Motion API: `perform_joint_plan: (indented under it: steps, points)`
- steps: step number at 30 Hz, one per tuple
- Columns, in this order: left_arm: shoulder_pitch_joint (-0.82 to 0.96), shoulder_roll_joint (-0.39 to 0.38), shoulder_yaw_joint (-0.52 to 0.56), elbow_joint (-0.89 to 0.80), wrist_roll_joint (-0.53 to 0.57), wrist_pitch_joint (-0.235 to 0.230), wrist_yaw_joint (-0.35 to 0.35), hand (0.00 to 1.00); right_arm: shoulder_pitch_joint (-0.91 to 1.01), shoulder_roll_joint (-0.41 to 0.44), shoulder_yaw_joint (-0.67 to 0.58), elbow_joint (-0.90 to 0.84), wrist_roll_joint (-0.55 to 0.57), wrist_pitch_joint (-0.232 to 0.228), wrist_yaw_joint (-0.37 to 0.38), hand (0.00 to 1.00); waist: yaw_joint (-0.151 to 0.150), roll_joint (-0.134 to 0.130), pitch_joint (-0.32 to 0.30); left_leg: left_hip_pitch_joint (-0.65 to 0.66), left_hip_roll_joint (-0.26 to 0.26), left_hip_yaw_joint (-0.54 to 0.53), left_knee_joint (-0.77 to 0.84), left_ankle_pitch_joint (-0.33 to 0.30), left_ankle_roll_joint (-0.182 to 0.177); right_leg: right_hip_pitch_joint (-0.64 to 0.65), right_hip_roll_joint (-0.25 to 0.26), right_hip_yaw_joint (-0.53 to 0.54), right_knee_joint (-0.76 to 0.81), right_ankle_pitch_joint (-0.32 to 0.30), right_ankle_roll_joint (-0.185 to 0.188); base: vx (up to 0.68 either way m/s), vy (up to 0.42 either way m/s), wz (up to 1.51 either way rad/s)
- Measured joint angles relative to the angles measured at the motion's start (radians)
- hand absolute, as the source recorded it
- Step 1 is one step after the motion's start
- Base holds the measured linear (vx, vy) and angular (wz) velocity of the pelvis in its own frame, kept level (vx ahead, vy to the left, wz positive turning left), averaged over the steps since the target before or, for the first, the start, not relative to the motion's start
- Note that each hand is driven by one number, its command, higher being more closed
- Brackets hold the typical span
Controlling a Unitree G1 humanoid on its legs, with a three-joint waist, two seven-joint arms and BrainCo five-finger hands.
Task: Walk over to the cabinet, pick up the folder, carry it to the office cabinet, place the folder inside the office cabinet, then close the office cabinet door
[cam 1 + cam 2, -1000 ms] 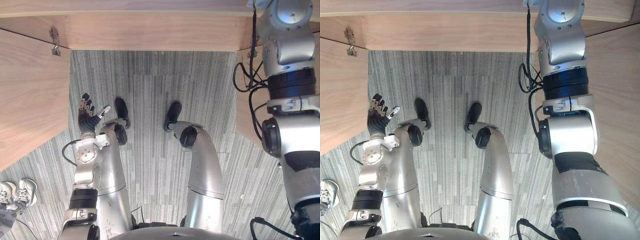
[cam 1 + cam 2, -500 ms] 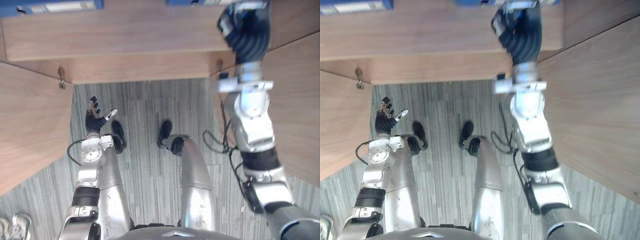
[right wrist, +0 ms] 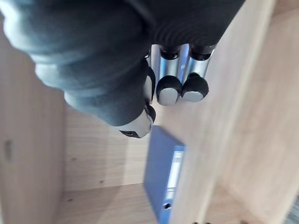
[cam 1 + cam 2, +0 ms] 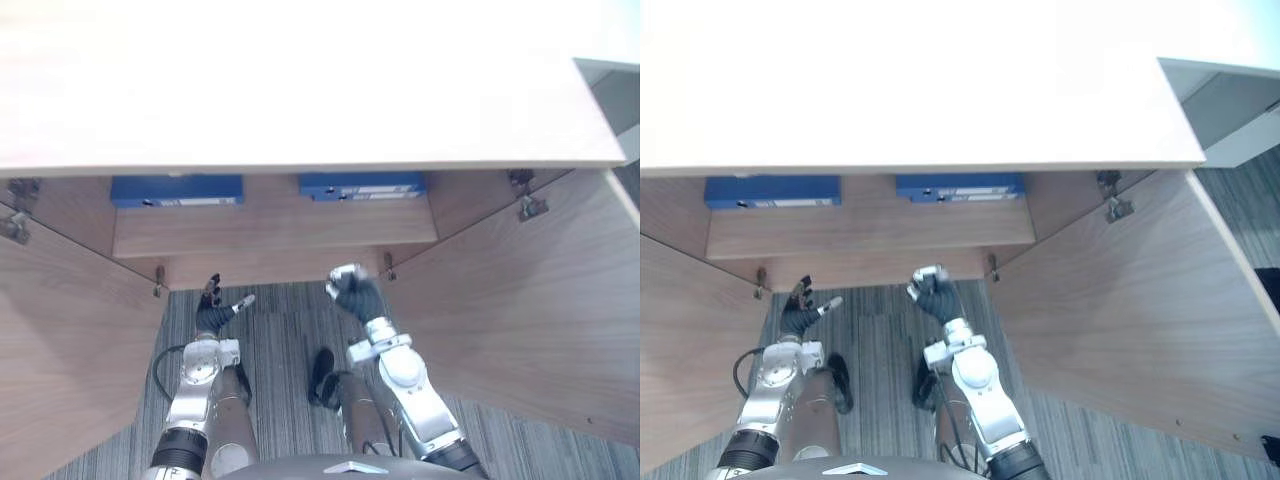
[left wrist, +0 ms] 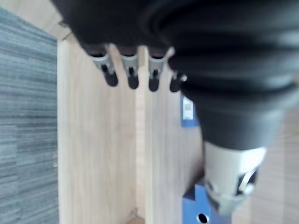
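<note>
- Wood-grain cabinet [image 4: 300, 90], pale laminate, flat smooth top, boxy all round. It takes up most of the head views.
- Both doors hang wide open: right door [image 4: 510, 300] and left door [image 4: 60, 340], the same smooth laminate, plain flat slabs. Closing them isn't done yet, I'd say.
- Grey striped carpet [image 4: 285, 345] on the floor in front, low and ribbed by the look of it.
- Shelf [image 4: 270, 228] inside, same wood, carrying both folders.
- Two blue folders lie flat on that shelf well apart, spines facing out with white labels: left folder [image 4: 177, 189] and right folder [image 4: 362, 185]. The right one sits just above the right robot hand, so that's my guess for the task's folder, already inside.
- Handling guess: stiff board covers and a slick surface, so a bit slippery. It's light unless stuffed. Best pinched across the spine, thumb on one cover and fingers on the other. There's a small finger hole low on the spine too.
- Right robot hand [image 4: 355, 295] is below the shelf edge, fingers curled shut, holding nothing.
- Left robot hand [image 4: 212, 316] is lower, over the carpet, fingers spread wide and empty.
</note>
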Motion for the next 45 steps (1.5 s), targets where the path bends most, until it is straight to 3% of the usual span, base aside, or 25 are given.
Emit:
perform_joint_plan:
  steps: [4,9,10,14,21,38,45]
  points:
    - [-0.008,0.018,-0.029,0.126,0.018,-0.001,-0.007,0.00,-0.036,0.030,-0.071,0.357,-0.079,0.033,0.000,1.00,-0.007,0.004,-0.029,0.113,-0.052,0.024,-0.184,0.083,0.000,0.125,0.016,0.006,-0.229,0.113,0.012,0.10,0.018,0.03]
    - [-0.004,0.037,-0.030,0.183,0.019,-0.002,-0.008,0.00,-0.075,0.030,-0.160,0.576,-0.133,0.065,-0.029,1.00,-0.011,0.018,-0.040,0.238,-0.097,0.051,-0.315,0.135,0.001,0.251,0.023,0.035,-0.405,0.206,0.019,0.04,0.019,-0.14]
    - [-0.004,0.037,-0.030,0.199,0.022,-0.003,-0.017,0.00,-0.083,0.031,-0.183,0.622,-0.136,0.068,-0.032,0.00,-0.011,0.021,-0.051,0.260,-0.105,0.051,-0.336,0.142,0.002,0.270,0.023,0.039,-0.421,0.213,0.020,0.01,0.016,-0.07]
    - [0.004,0.035,-0.031,0.266,0.053,-0.006,-0.027,0.00,-0.078,0.033,-0.236,0.717,-0.171,0.092,-0.061,0.00,-0.015,0.020,-0.094,0.331,-0.135,0.049,-0.417,0.166,-0.001,0.305,0.016,0.056,-0.441,0.211,0.030,-0.01,0.021,-0.08]
    - [0.019,0.035,-0.030,0.380,0.077,0.000,-0.027,0.00,-0.035,0.044,-0.347,0.795,-0.160,0.139,-0.096,0.00,-0.033,0.018,-0.119,0.461,-0.200,-0.007,-0.625,0.254,0.005,0.354,0.001,0.094,-0.476,0.213,0.049,-0.02,0.053,-0.06]
    - [0.052,0.036,-0.031,0.490,0.078,0.015,-0.027,0.00,0.008,0.083,-0.501,0.852,-0.065,0.149,-0.123,0.00,-0.062,0.013,-0.140,0.555,-0.235,0.062,-0.627,0.214,0.030,0.413,-0.016,0.189,-0.488,0.220,0.077,0.01,0.030,-0.12]
    - [0.055,0.036,-0.040,0.490,0.086,0.018,-0.027,0.00,0.104,0.085,-0.616,0.706,-0.024,0.144,-0.153,0.00,-0.091,0.017,-0.153,0.565,-0.237,0.122,-0.626,0.188,0.026,0.388,-0.008,0.258,-0.489,0.218,0.080,0.01,0.000,-0.23]
